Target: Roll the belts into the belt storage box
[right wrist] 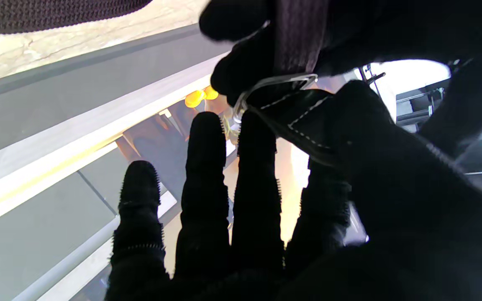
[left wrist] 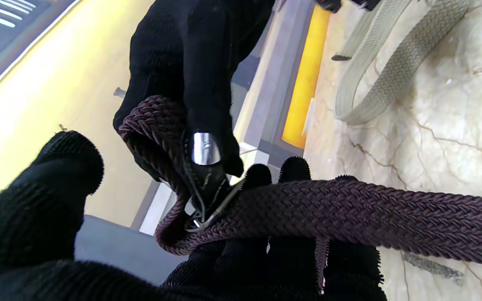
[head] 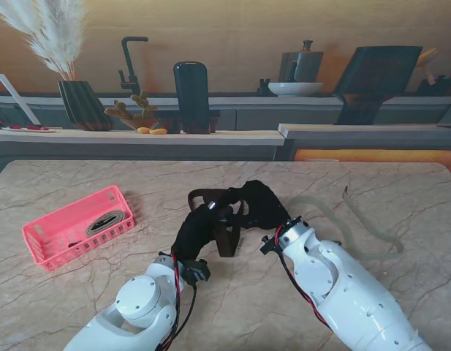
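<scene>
With pink basket point(head: 77, 227) at nine o'clock already holding one rolled belt, left hand point(head: 194, 231) part open under brown belt and right hand point(head: 260, 205) pinching its buckle end mid-table, risking slipped buckle end and unwound coil.

Staged kitchen mock-up, probably a lab test cell. The marble-patterned table point(head: 79, 307) stands before a printed backdrop point(head: 232, 44) showing a counter with a black faucet point(head: 130, 62), pampas grass in a ribbed vase point(head: 82, 104), a white bowl point(head: 295, 88) and a cookbook stand point(head: 371, 80). The backdrop looks flat, not real furniture.
</scene>
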Robot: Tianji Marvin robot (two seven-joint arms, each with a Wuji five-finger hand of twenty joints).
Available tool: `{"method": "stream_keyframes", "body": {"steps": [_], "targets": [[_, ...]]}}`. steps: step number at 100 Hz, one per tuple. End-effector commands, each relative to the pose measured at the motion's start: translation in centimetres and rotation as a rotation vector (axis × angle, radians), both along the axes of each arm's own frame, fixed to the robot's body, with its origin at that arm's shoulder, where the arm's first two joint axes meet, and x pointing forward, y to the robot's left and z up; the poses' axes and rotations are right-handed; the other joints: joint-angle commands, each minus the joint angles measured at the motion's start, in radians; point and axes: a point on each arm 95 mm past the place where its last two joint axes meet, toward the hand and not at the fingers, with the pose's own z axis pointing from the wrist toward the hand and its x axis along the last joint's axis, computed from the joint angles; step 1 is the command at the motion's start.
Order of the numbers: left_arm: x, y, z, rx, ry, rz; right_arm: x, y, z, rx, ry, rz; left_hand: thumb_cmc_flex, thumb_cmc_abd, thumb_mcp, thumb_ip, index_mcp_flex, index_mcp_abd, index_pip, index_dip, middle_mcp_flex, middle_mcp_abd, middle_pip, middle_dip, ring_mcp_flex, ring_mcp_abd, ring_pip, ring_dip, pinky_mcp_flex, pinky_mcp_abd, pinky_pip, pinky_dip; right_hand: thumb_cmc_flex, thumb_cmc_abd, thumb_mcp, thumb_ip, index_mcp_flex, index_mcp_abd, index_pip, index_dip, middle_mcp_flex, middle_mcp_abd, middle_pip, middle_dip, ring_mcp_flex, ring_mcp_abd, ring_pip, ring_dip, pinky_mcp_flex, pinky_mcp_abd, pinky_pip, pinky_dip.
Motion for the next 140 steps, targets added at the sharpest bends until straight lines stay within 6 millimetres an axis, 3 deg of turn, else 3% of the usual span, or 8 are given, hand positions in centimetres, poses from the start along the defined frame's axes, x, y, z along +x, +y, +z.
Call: {"method": "stream_keyframes", "body": {"steps": [1,23,37,53,77,113,128,140], "targets": [[0.6,-0.9,2.4,-0.052,-0.052,-0.009,-0.9,0.2,-2.1,-0.031,0.049,0.028,0.021,-0.035,0.009,-0.017,-0.013,-0.291,0.003,0.012,0.031,-0.111,0.036,0.021,0.040,-0.040,0.024,0.016,0.022,-0.023,0.042,0.019,-0.006,0.005,0.053,0.024,0.060,-0.017,0.130,0.029,0.072,0.016,0.114,0.044,-0.018,-0.032,-0.016,-0.012,-0.010,-0.003,0.022,-0.015],[0.6,-1.0,2.6,-0.098,-0.050,-0.046,-0.9,0.3,-2.1,-0.094,0.000,0.054,0.151,-0.115,0.166,-0.005,-0.084,-0.335,0.046,0.037,0.029,-0.130,0.082,0.066,0.107,-0.050,0.084,0.041,0.123,-0.064,0.082,0.025,-0.091,-0.086,0.083,0.017,-0.021,0.040,0.082,0.032,-0.022,0.025,0.110,0.032,-0.033,-0.034,-0.029,-0.018,-0.013,0.000,0.023,-0.022],[0.7,-0.9,2.6,-0.122,-0.055,-0.101,-0.9,0.1,-2.0,-0.138,-0.019,0.073,0.248,-0.131,0.206,0.002,-0.125,-0.382,0.028,0.027,-0.017,-0.139,0.082,0.073,0.146,-0.062,0.101,0.052,0.216,-0.105,0.081,0.005,-0.169,-0.093,0.092,0.108,-0.026,0.138,-0.155,0.232,-0.112,0.052,0.090,0.019,-0.059,-0.028,-0.048,-0.023,-0.027,0.004,0.019,-0.035],[0.7,-0.8,2.6,-0.145,-0.040,-0.102,-1.0,0.0,-2.1,-0.205,-0.036,0.107,0.329,-0.119,0.218,0.012,-0.123,-0.404,0.014,0.020,-0.029,-0.132,0.107,0.089,0.185,-0.082,0.111,0.064,0.291,-0.132,0.073,-0.022,-0.191,-0.083,0.047,0.115,-0.150,0.195,-0.249,0.247,-0.263,0.105,0.080,0.031,-0.104,-0.023,-0.073,-0.029,-0.050,0.007,-0.002,-0.038],[0.7,-0.5,2.7,-0.111,-0.028,-0.112,-1.1,-0.3,-1.8,-0.229,-0.035,0.108,0.683,-0.050,0.224,0.043,-0.127,-0.391,0.130,0.041,0.026,-0.125,0.152,0.174,0.326,-0.121,-0.004,0.262,0.387,-0.146,0.103,-0.162,-0.188,-0.019,-0.059,0.137,-0.326,0.179,-0.311,0.263,-0.405,0.121,0.073,0.037,-0.135,-0.022,-0.092,-0.032,-0.059,0.000,-0.018,-0.030],[1.5,-0.8,1.7,0.202,-0.124,-0.083,-2.3,-1.0,2.0,-0.080,-0.159,0.041,0.726,-0.027,0.315,-0.013,-0.108,-0.300,0.163,0.009,0.090,-0.160,0.191,0.267,0.314,-0.107,0.086,0.385,0.349,-0.083,0.158,-0.099,-0.226,0.024,-0.046,0.144,-0.403,0.052,-0.272,0.280,-0.472,0.134,0.074,0.030,-0.124,-0.025,-0.065,-0.015,-0.039,-0.016,-0.006,-0.014],[2.0,-1.0,1.2,0.317,-0.181,-0.089,-2.4,-1.8,3.1,-0.109,-0.198,-0.014,0.725,-0.020,0.307,-0.015,-0.117,-0.315,0.008,-0.137,0.099,-0.152,0.183,0.264,0.315,-0.100,0.088,0.369,0.350,-0.081,0.167,-0.118,-0.268,0.051,-0.070,0.143,-0.484,0.124,-0.306,0.264,-0.533,0.147,0.068,0.028,-0.132,-0.019,-0.048,-0.005,-0.031,-0.020,0.004,-0.007],[2.2,-1.0,0.9,0.402,-0.236,-0.106,-2.3,-2.3,3.1,-0.127,-0.168,-0.058,0.724,-0.016,0.305,-0.014,-0.109,-0.373,-0.168,-0.246,0.102,-0.147,0.179,0.247,0.314,-0.096,0.088,0.356,0.350,-0.084,0.176,-0.138,-0.274,0.057,-0.094,0.150,-0.448,0.285,-0.331,0.263,-0.562,0.173,0.106,0.050,-0.132,-0.013,0.000,0.021,-0.024,-0.021,0.021,0.004]]}}
